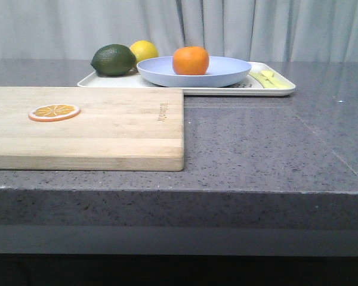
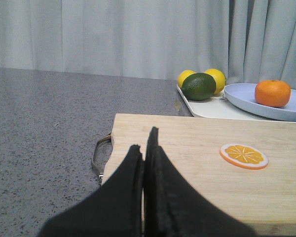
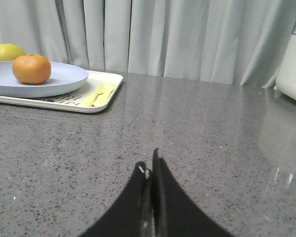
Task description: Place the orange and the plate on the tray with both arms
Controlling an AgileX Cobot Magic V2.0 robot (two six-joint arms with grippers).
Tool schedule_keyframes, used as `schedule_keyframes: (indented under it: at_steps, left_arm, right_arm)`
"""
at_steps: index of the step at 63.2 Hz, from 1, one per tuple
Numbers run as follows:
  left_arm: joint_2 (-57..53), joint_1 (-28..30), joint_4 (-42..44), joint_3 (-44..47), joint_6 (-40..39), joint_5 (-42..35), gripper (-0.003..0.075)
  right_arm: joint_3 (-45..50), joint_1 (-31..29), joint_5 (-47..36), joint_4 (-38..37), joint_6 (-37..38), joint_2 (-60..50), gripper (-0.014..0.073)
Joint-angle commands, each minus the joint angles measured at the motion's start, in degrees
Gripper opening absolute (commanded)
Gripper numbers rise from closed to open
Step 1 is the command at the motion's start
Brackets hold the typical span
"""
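The orange [image 1: 191, 60] sits in the pale lavender-blue plate [image 1: 227, 75], and the plate rests on the cream-white tray [image 1: 271, 90] at the back of the counter. They also show in the left wrist view: orange [image 2: 272, 93], plate [image 2: 241, 96], tray [image 2: 212, 108]; and in the right wrist view: orange [image 3: 32, 68], plate [image 3: 64, 81], tray [image 3: 111, 81]. My left gripper [image 2: 144, 140] is shut and empty above the near end of the cutting board. My right gripper [image 3: 149, 160] is shut and empty over bare counter, well away from the tray. Neither arm shows in the front view.
A wooden cutting board [image 1: 107, 128] with a thin orange slice [image 1: 54, 112] lies at the front left. A green avocado [image 1: 113, 60] and yellow lemons [image 1: 144, 50] sit on the tray's left part, yellow-green cutlery [image 1: 268, 79] on its right. A white appliance [image 3: 292, 69] stands far right.
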Motion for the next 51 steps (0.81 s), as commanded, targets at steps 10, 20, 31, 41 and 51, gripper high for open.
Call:
schedule_keyframes:
  at_steps: [10, 20, 31, 41, 51]
  left_arm:
    - [-1.0, 0.1, 0.0, 1.5, -0.7, -4.7, -0.0020]
    - [-1.0, 0.1, 0.0, 1.5, -0.7, -4.7, -0.0020]
    - [-1.0, 0.1, 0.0, 1.5, -0.7, -4.7, -0.0020]
    - [-1.0, 0.1, 0.0, 1.5, -0.7, -4.7, -0.0020]
    - [-1.0, 0.1, 0.0, 1.5, -0.7, -4.7, -0.0020]
  right_arm:
    - [-1.4, -0.4, -4.7, 0.9, 1.6, -1.0, -0.0118]
    - [-1.4, -0.4, -4.6, 2.7, 2.0, -1.0, -0.0118]
    - [-1.4, -0.4, -4.6, 2.7, 2.0, -1.0, -0.0118]
    - [-1.4, -0.4, -4.6, 2.7, 2.0, -1.0, -0.0118]
    - [-1.4, -0.4, -4.6, 2.7, 2.0, -1.0, -0.0118]
